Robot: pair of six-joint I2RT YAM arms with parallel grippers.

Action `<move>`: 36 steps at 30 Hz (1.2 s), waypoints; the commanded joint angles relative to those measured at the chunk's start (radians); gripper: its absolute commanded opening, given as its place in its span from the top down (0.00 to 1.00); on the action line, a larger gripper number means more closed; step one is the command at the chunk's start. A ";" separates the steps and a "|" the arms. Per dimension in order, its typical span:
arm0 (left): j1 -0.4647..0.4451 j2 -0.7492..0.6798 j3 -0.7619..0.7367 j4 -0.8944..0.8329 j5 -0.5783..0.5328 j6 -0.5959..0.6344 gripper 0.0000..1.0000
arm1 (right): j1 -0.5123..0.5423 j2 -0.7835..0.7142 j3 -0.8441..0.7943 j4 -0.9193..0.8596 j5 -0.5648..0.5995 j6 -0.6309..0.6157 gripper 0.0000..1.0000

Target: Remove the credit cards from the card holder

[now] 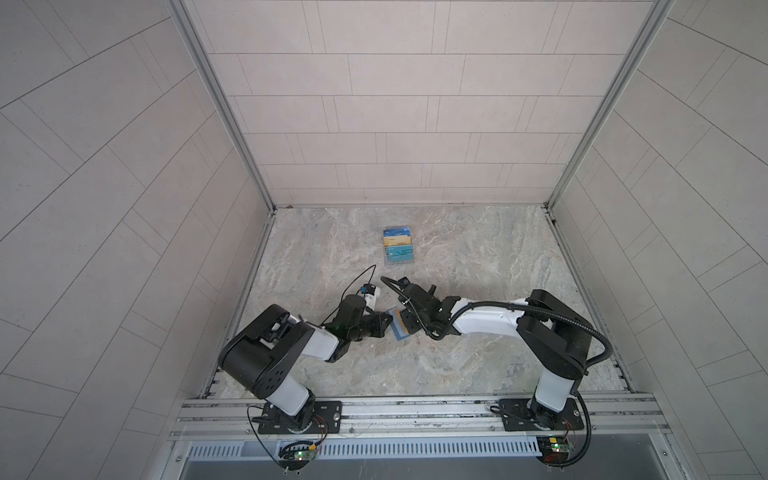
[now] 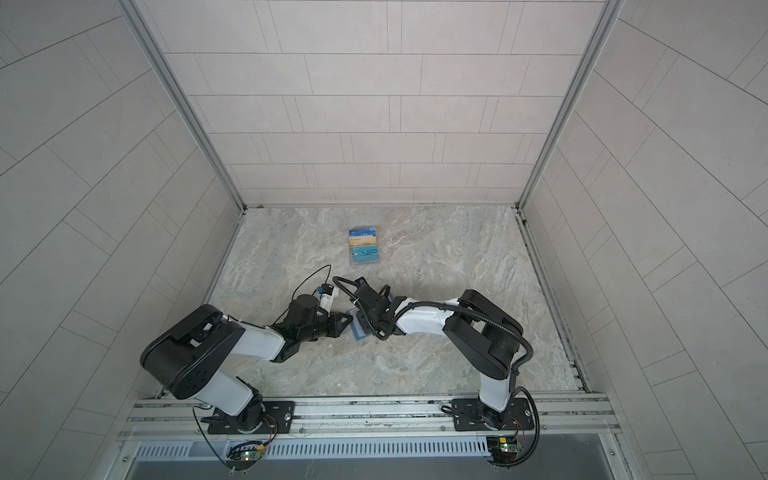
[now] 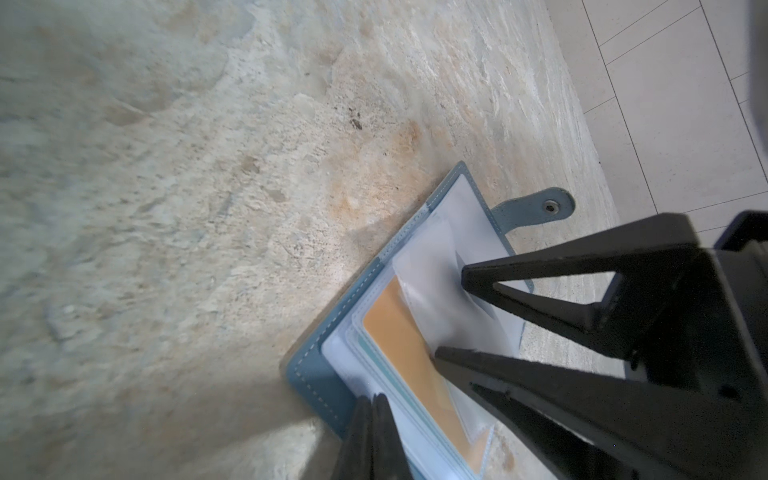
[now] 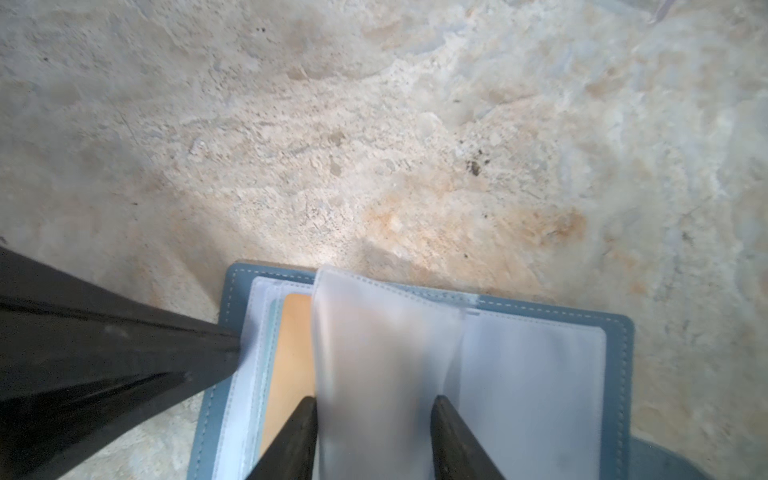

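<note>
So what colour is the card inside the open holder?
Gold-orange; the card shows best in the left wrist view.

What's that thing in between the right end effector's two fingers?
A cloudy clear sleeve of the open wallet stands between the right end effector's fingers, which are apart. The right wrist view shows it.

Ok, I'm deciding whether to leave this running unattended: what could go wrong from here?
The right gripper straddles a loose clear sleeve, not the gold card; closing may pinch only plastic. The shut left gripper rests on the card holder near one edge; a pull could drag or lift it.
</note>
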 commanded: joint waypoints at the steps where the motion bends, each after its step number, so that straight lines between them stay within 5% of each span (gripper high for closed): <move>1: -0.003 0.005 0.002 -0.147 -0.034 0.026 1.00 | -0.006 0.009 0.005 -0.130 0.081 -0.029 0.55; 13: -0.003 -0.024 0.034 -0.224 -0.034 0.064 1.00 | -0.009 -0.023 0.065 -0.272 0.251 -0.035 0.59; 36: -0.003 -0.067 0.148 -0.436 -0.016 0.215 1.00 | -0.071 -0.060 0.068 -0.337 0.292 -0.009 0.61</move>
